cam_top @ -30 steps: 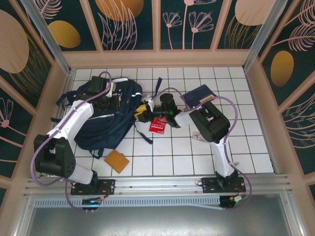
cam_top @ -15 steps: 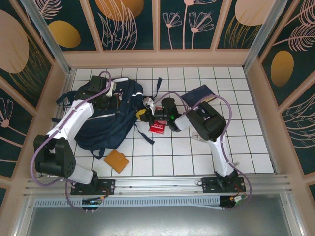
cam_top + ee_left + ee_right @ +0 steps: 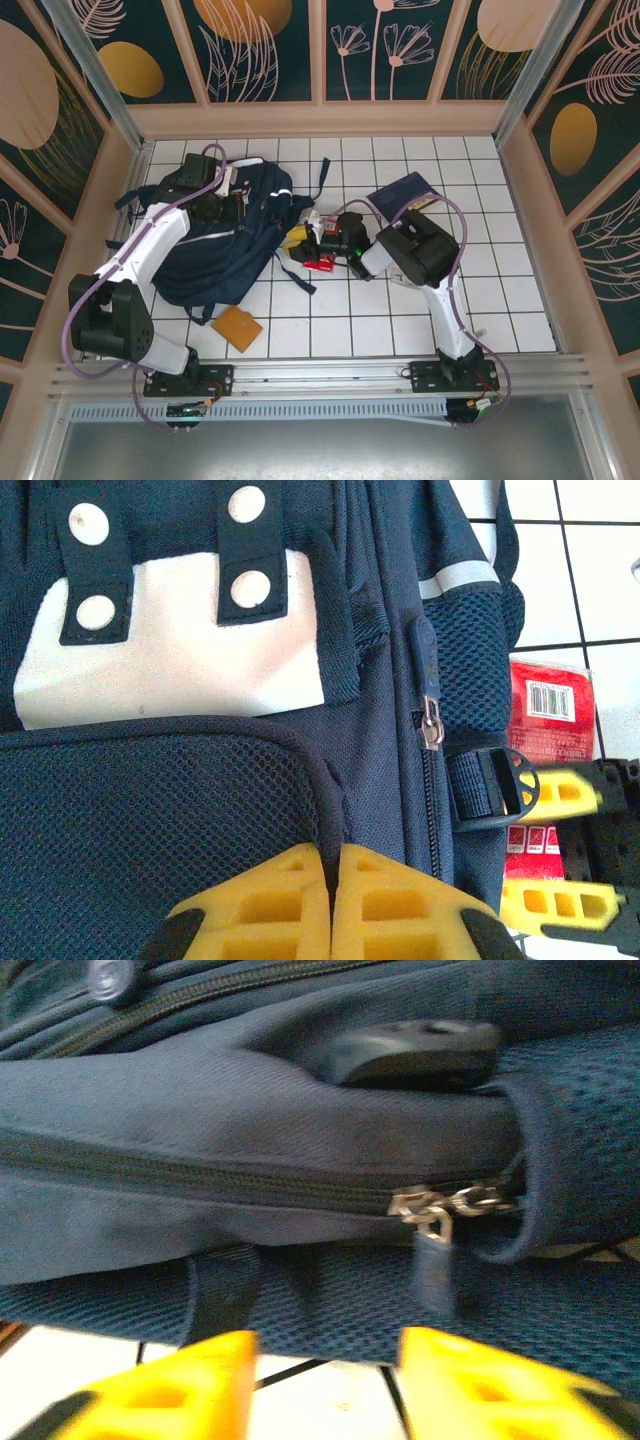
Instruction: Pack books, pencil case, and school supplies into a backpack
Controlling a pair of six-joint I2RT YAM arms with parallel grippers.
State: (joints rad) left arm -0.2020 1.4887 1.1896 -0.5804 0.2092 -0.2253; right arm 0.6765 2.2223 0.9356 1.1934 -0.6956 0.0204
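Two grippers: left gripper (image 3: 330, 905) together, clamped on backpack (image 3: 228, 262) fabric; right gripper (image 3: 325, 1380) apart, empty, facing zipper pull (image 3: 432, 1252)
Backpack: left on tabletop (image 3: 400, 320), zipper closed
Risk: small pull slips the grasp; tugging bunches fabric, jamming zipper

The backpack (image 3: 225, 240) lies left — flat pack (image 3: 320, 263) just right, perhaps touching — book (image 3: 405, 190) farther right, pad (image 3: 237, 327) in front.
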